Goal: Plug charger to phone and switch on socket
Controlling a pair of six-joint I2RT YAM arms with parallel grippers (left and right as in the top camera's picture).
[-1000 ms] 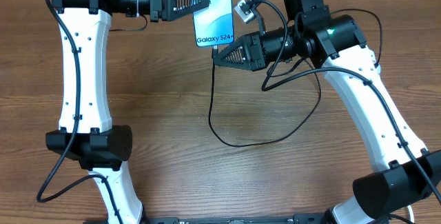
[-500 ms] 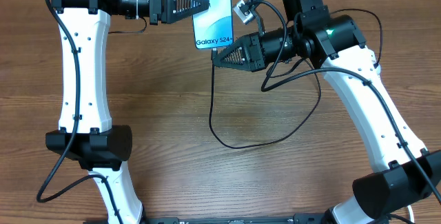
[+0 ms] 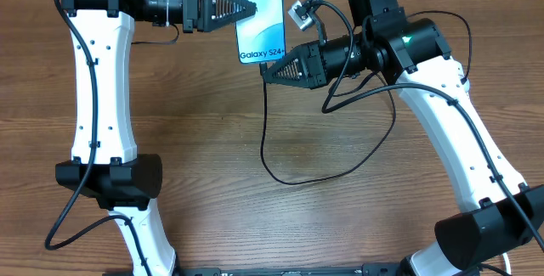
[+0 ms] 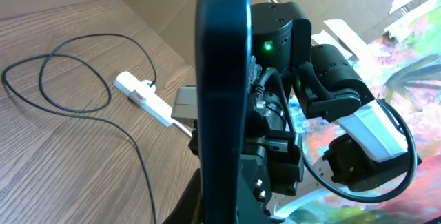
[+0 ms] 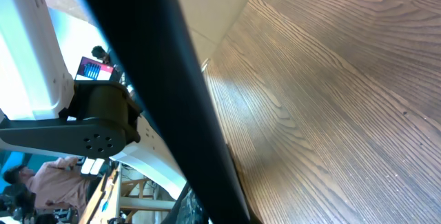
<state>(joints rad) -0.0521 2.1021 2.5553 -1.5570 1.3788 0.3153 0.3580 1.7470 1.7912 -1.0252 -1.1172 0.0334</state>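
The phone (image 3: 262, 21) sits at the top centre of the overhead view, screen up. The left tool (image 3: 248, 8) is clamped on its left long edge, and in the left wrist view its dark rim appears edge-on, seemingly clear of the bench (image 3: 212, 191). It reads as a light, rigid slab with slick glass and smooth sides, so it could pivot or slide under a sideways push. A hold on one long edge near the middle, as here, looks like the sound place, keeping off most of the screen and leaving the bottom end free. Its long axis runs from the top of the frame downward, leaning a little left, and the end lettered "Galaxy S24" points toward the bottom of the frame. There the right tool (image 3: 268, 72) is closed just below that end with the charger (image 3: 263, 123) hanging from its tip. The connector itself is too small to make out, so whether it has entered the port I cannot tell. The cable is thin and limp: it drops straight down, then loops right across the bench, so it will not steer the tip, and the grip belongs right behind the connector. The socket (image 4: 141, 93) shows only in the left wrist view, at left centre, flat on the bench.
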